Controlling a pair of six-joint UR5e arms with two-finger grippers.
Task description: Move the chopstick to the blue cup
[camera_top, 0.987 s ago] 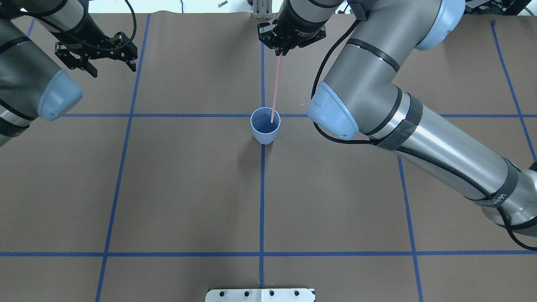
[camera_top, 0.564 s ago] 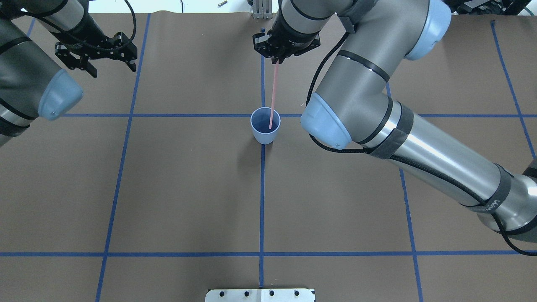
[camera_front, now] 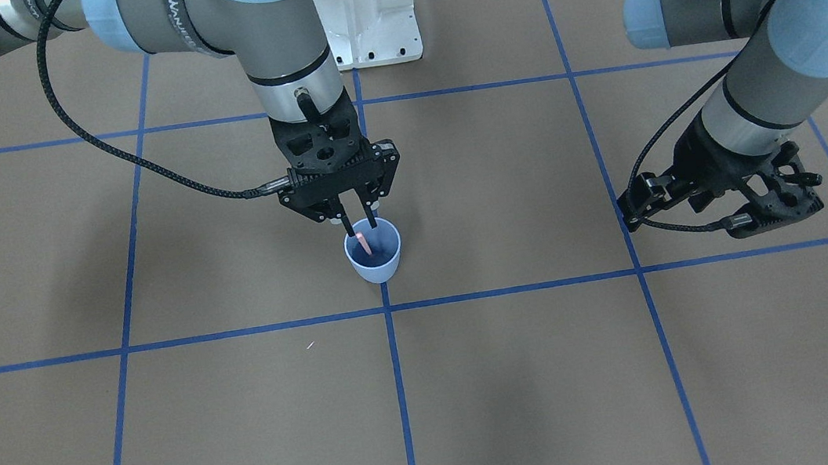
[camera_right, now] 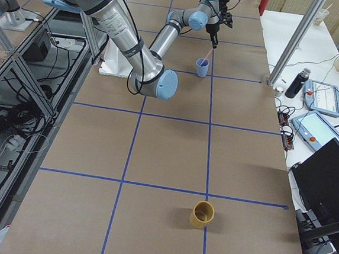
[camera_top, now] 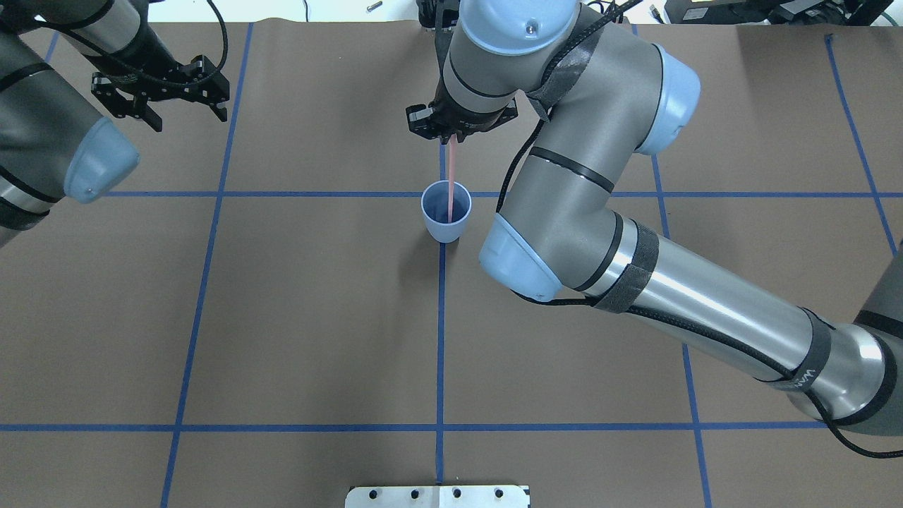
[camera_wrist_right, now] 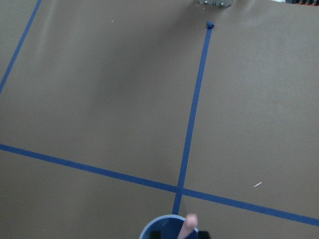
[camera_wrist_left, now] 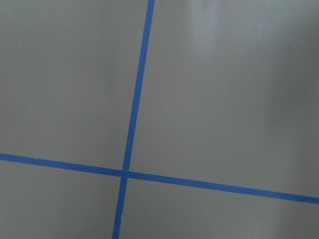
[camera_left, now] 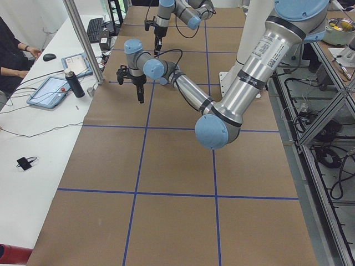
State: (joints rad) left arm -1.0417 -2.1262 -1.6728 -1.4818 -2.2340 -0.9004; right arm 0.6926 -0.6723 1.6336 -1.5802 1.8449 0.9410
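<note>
The blue cup (camera_top: pixel 446 220) stands upright at the table's middle, on a blue tape crossing. My right gripper (camera_top: pixel 451 139) is above it, opening to let go of a thin pink chopstick (camera_top: pixel 450 176) that hangs nearly upright with its lower end inside the cup. In the front-facing view the right gripper (camera_front: pixel 360 229) sits just over the blue cup's rim (camera_front: pixel 375 267), with the chopstick's pink end (camera_front: pixel 363 241) between the fingers. The right wrist view shows the cup's rim (camera_wrist_right: pixel 149 228) and the chopstick's end (camera_wrist_right: pixel 189 222). My left gripper (camera_top: pixel 187 113) is open and empty at the far left.
A tan cup (camera_right: pixel 202 214) stands far off toward the table's right end. A metal plate (camera_top: pixel 437 496) lies at the near edge and a white mount (camera_front: pixel 368 17) on the robot's side. Blue tape lines grid the brown table (camera_top: pixel 317 317).
My right arm has swung nearer the cup and lower. The chopstick now stands more upright and reaches deeper into the cup. The left arm has not moved.
</note>
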